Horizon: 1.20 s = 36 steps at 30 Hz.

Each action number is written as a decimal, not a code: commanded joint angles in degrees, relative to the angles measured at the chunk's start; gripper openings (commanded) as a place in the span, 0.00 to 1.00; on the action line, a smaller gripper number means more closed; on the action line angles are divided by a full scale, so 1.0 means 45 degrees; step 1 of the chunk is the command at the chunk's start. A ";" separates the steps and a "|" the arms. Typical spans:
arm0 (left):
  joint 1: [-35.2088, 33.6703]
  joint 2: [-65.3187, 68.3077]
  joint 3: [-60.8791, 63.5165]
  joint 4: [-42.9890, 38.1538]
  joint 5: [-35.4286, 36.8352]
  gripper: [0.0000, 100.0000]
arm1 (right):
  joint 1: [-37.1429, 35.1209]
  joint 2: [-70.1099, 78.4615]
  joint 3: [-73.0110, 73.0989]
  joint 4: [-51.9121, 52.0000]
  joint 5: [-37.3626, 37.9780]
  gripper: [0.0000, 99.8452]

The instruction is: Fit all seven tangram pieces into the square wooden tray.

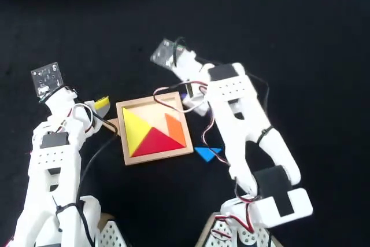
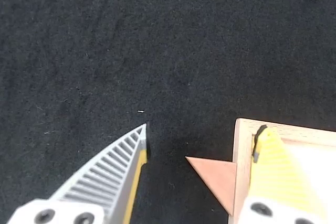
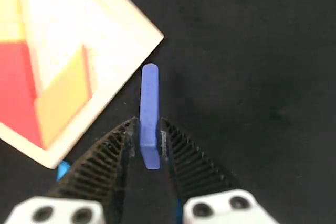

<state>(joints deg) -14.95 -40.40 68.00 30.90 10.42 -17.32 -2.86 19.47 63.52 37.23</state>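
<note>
Left arm (image 1: 52, 160): white printed links, black servo blocks, black and red cables looped near wrist, bare circuit board (image 1: 47, 79) at wrist end. Right arm (image 1: 248, 125): same white shell, black servos, red-white-black wire bundle, second board (image 1: 167, 54) at wrist. Left gripper (image 2: 202, 129): ribbed white finger (image 2: 113, 166), ribbed yellow finger (image 2: 275, 166), round screw holes at base. Right gripper (image 3: 148, 129): black ribbed fingers (image 3: 100, 166), white knuckles with screw holes.

My left gripper (image 2: 203, 128) sits at the middle left of the high view, jaws spread wide. My right gripper (image 3: 149, 124), near the centre, is clamped on a blue tangram piece (image 3: 149, 95) standing on edge.
</note>
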 commanded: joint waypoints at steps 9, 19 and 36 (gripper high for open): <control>0.0479 0.0020 0.0576 -0.0977 0.0645 0.32 | -0.2774 0.1358 -0.2100 0.0508 -0.4962 0.01; 0.0479 0.0020 0.0654 -0.1114 0.0664 0.32 | -0.2794 0.4503 -0.4523 0.0703 -0.4884 0.01; 0.0479 0.0020 0.0635 -0.1133 0.0664 0.32 | -0.1836 0.5890 -0.6203 0.2305 -0.4884 0.23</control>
<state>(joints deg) -13.54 -40.40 71.43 26.95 12.88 -26.90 23.87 -5.67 73.01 15.25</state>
